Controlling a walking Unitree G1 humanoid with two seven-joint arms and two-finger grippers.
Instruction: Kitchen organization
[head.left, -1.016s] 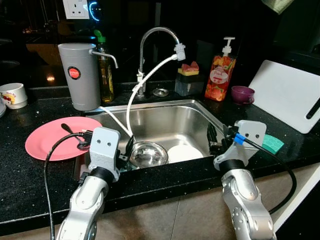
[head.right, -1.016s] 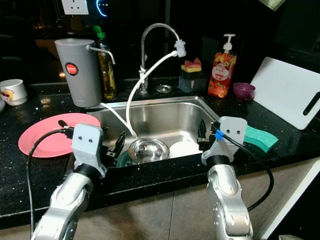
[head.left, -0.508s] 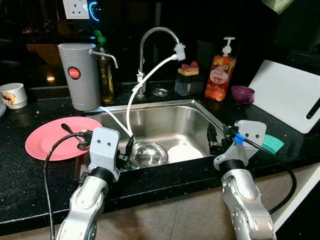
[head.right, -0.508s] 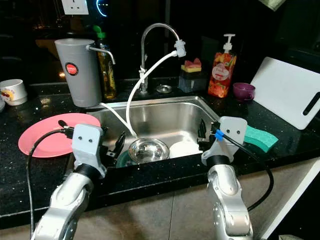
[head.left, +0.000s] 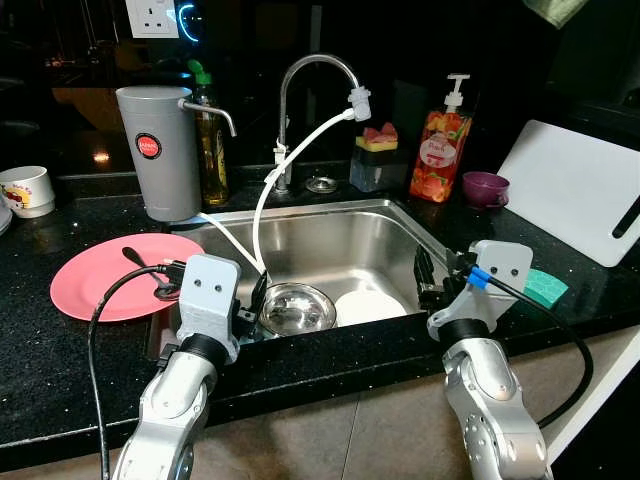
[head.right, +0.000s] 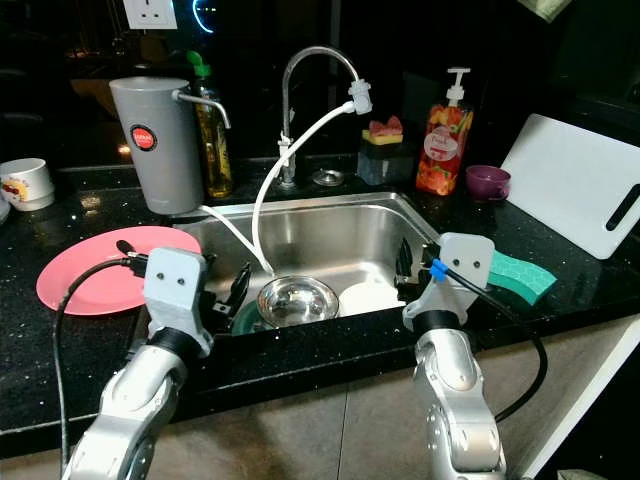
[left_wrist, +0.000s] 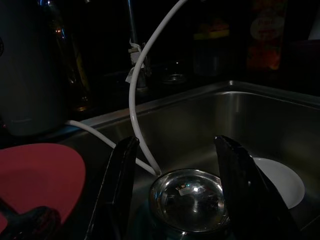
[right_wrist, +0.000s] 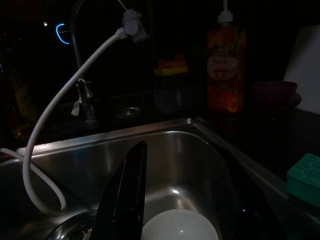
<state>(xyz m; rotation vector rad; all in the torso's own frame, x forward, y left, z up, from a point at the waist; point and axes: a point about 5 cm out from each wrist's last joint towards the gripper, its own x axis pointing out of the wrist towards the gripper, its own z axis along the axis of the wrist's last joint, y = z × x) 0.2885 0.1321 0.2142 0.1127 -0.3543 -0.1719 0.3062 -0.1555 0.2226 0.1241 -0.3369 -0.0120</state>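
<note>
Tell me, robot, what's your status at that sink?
Left gripper open above round steel bowl. Right gripper open near white plate. White hose close by.

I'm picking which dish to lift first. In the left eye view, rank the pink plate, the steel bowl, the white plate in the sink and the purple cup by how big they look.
1. pink plate, clearly largest.
2. steel bowl and white plate look alike; the sink's front edge hides part of the plate, so no ranking.
3. purple cup, smallest, though it sits farthest from the camera.

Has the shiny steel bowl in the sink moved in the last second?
No. The shiny steel bowl sits where it did, beside the white plate at the sink's front.
</note>
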